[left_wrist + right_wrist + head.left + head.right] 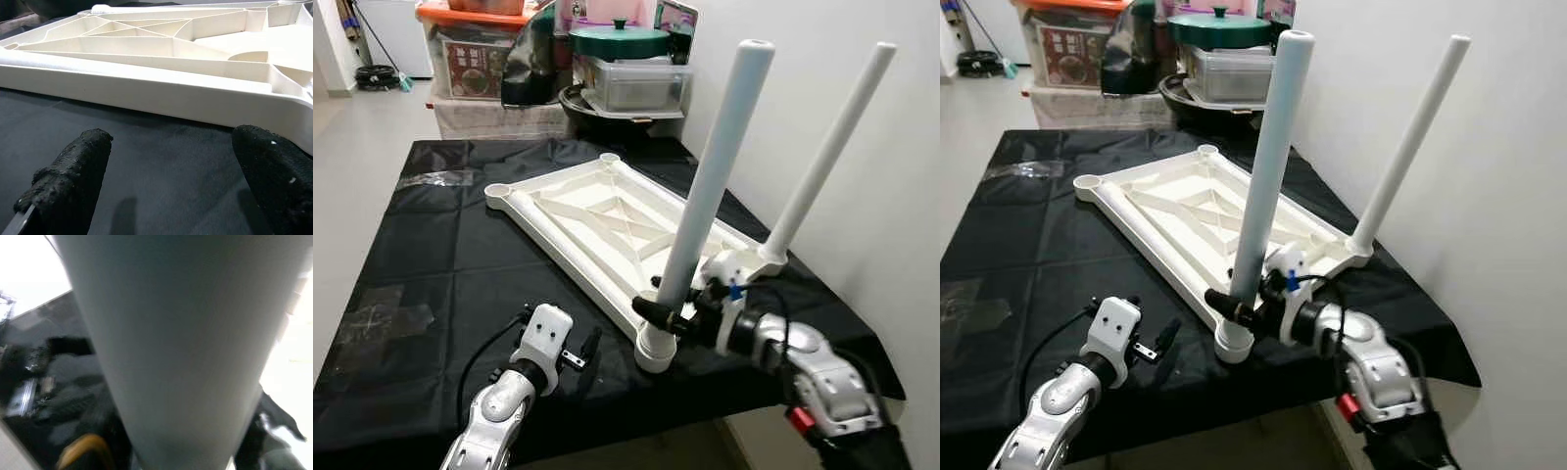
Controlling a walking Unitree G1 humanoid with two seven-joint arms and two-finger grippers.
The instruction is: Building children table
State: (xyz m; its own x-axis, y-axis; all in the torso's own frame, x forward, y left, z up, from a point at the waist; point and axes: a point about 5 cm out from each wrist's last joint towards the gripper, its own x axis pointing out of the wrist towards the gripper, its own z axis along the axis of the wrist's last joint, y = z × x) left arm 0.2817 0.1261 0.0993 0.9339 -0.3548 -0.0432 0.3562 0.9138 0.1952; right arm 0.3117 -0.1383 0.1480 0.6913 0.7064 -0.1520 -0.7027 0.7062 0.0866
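Tabletop: white, lies upside down on the black cloth, ribs up, ahead of both grippers. Its long side runs from the near right corner away to the far left.

Left gripper: low over the cloth, just short of the tabletop's near long edge, not touching it. Fingers spread wide, nothing between them; the left wrist view looks across bare cloth at that edge.

Empty sockets: two, at the far end of the tabletop, beyond the left gripper. One is at the far left corner, one at the far corner.

Near leg: white tube, foot in the near corner socket, axis close to upright and tipped a little to the right. Whether it is fully seated, cannot tell.

Right gripper: closed on the near leg low down, just above the socket, reaching in from the right. The tube fills most of the right wrist view.

Far leg: stands in the right corner socket, past the right gripper, leaning right toward the wall.

Key relation: near leg's axis runs straight down into the socket directly below the right gripper. Judgement: a downward push along that axis would seat it; the right arm is the one placed for it.

Progress (judgement): two legs in, two sockets to fill.
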